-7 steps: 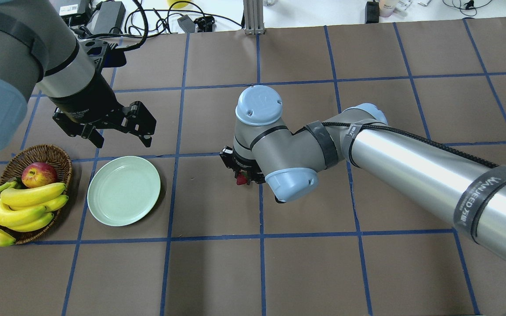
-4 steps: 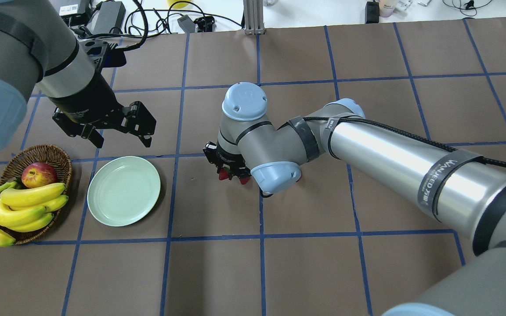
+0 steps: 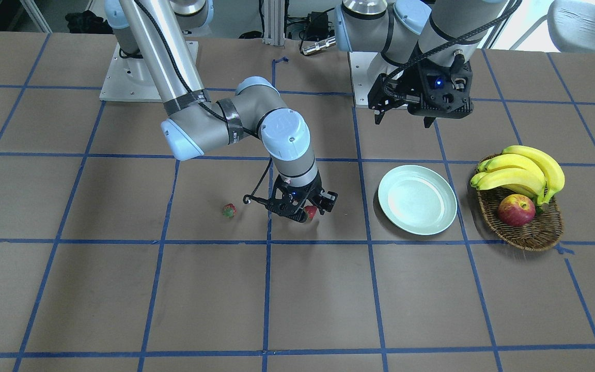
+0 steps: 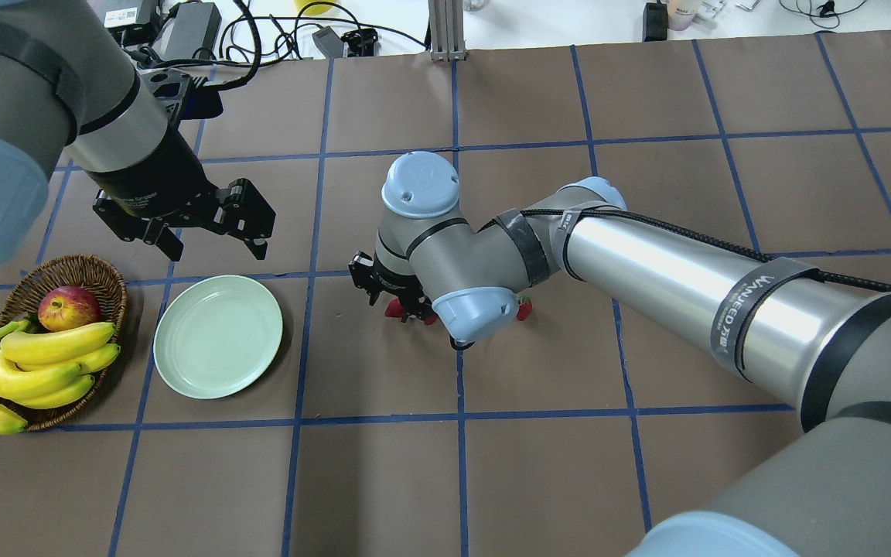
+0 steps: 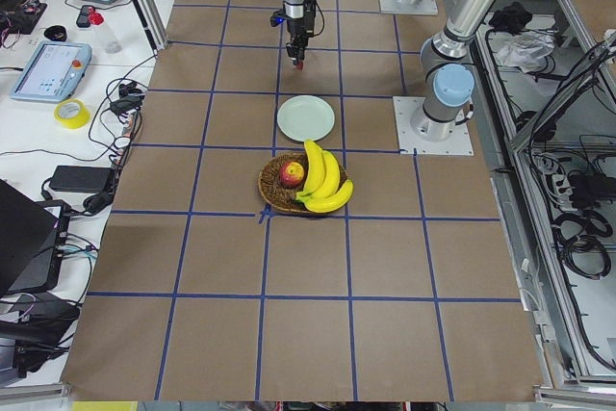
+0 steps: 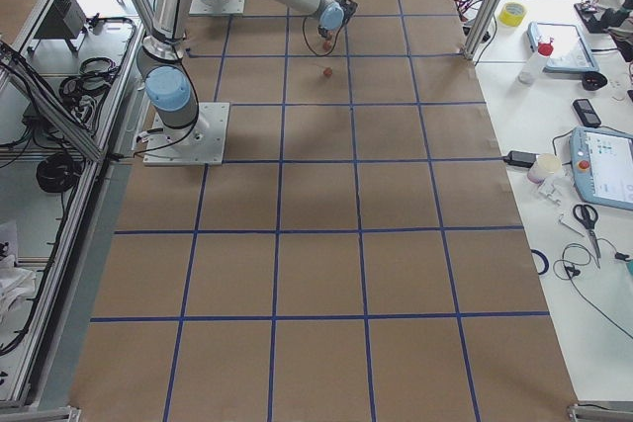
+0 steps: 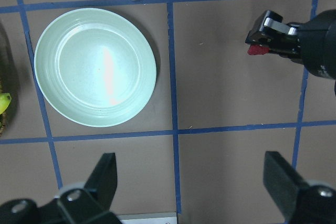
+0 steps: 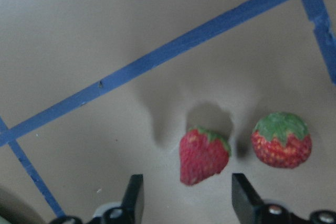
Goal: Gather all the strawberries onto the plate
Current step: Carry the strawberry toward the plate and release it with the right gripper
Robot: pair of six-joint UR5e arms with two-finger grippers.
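My right gripper [image 4: 395,305] is partly open and empty, just above a small red strawberry [image 8: 203,153] on the table, right of the plate. It also shows in the front view [image 3: 308,213]. A second strawberry [image 8: 281,139] lies on the table right beside the first one. A third strawberry [image 3: 229,210] lies farther right, by my right elbow [image 4: 523,309]. The pale mint-green plate [image 4: 218,336] holds nothing and shows fully in the left wrist view [image 7: 94,66]. My left gripper [image 4: 213,244] is open and empty, hovering behind the plate.
A wicker basket [image 4: 109,275] with an apple [image 4: 68,307] and bananas [image 4: 43,360] stands left of the plate. The right forearm [image 4: 646,263] stretches across the table's middle right. Cables and boxes [image 4: 182,27] lie beyond the far edge.
My right gripper has moved left toward the plate, and the forearm swung with it, uncovering a strawberry by the elbow. The left arm has not moved.
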